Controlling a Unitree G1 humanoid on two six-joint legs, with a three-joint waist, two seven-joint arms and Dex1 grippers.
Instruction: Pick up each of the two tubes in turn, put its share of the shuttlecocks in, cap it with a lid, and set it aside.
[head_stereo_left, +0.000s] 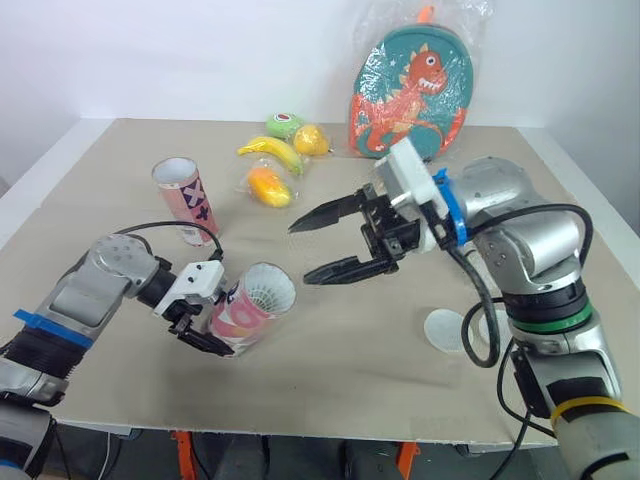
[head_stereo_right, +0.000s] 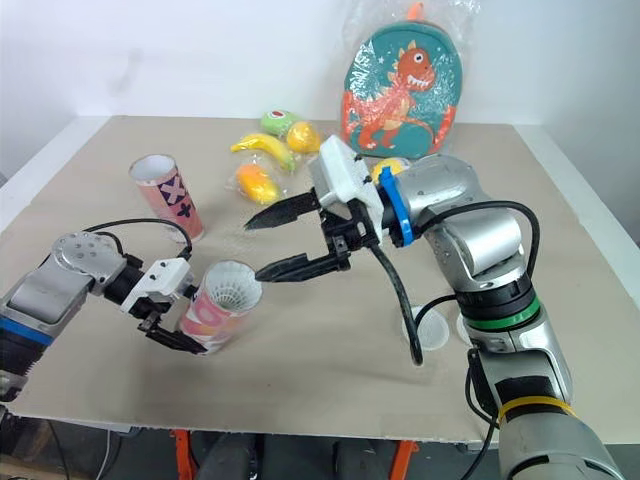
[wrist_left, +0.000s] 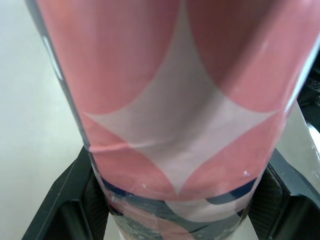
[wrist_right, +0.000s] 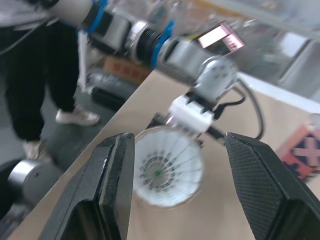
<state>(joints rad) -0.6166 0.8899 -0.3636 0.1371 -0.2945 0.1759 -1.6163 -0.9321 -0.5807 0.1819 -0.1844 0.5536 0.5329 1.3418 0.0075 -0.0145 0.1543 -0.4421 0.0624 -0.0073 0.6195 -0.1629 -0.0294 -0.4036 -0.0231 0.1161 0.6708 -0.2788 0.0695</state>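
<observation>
Near left, the left jaws clamp a pink and white tube (head_stereo_left: 243, 312), tilted with its open mouth facing right; a white feathered shuttlecock (head_stereo_left: 268, 290) sits inside. Right jaws hover spread wide just beyond that mouth. Farther left, a second pink tube (head_stereo_left: 186, 200) stands upright on the desk (head_stereo_left: 350, 360), marked with a dark X and plus. White lids (head_stereo_left: 440, 330) lie near right.

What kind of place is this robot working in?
Probably a robot practice lab, not a home. A plain board table holds props like a toy banana and a bagged dinosaur backpack, and a person stands close by. The left claw grips a tube.
</observation>
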